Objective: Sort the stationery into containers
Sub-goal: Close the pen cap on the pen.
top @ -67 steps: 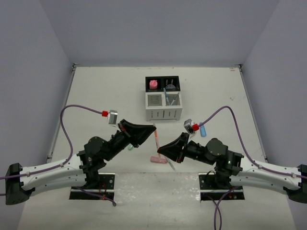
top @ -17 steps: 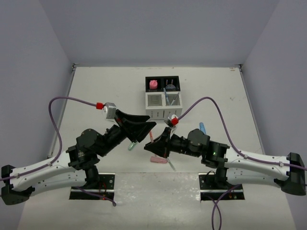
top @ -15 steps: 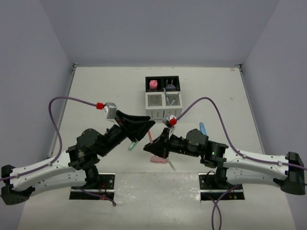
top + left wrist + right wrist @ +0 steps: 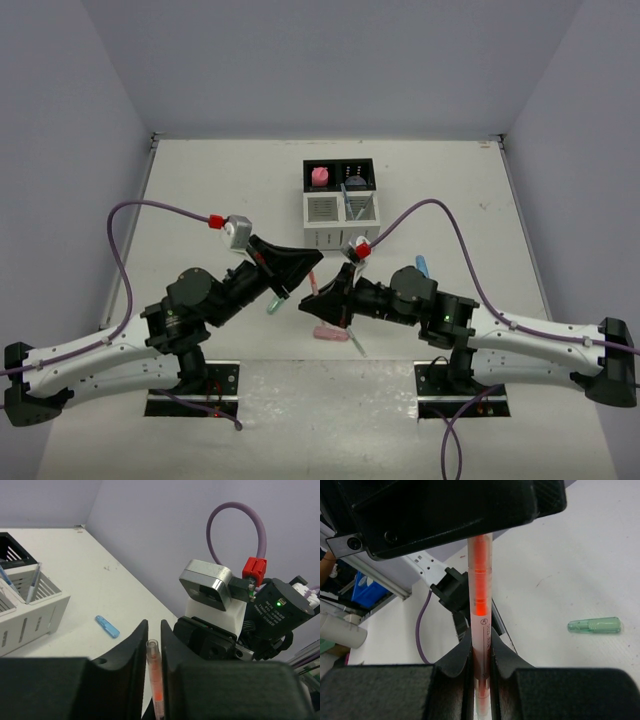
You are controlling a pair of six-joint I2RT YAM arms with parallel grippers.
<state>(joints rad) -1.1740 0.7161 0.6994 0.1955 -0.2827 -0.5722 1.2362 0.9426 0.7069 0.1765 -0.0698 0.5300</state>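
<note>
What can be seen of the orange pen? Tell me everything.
The orange pen is a thin, clear plastic barrel with an orange ink core and small print on its side. It is held off the table between the two arms, on the near side of the organizer. The right gripper is shut on one end. The left gripper pinches the other end, whose flat clear tip shows between its fingers. Nothing else seems to touch it.
</note>
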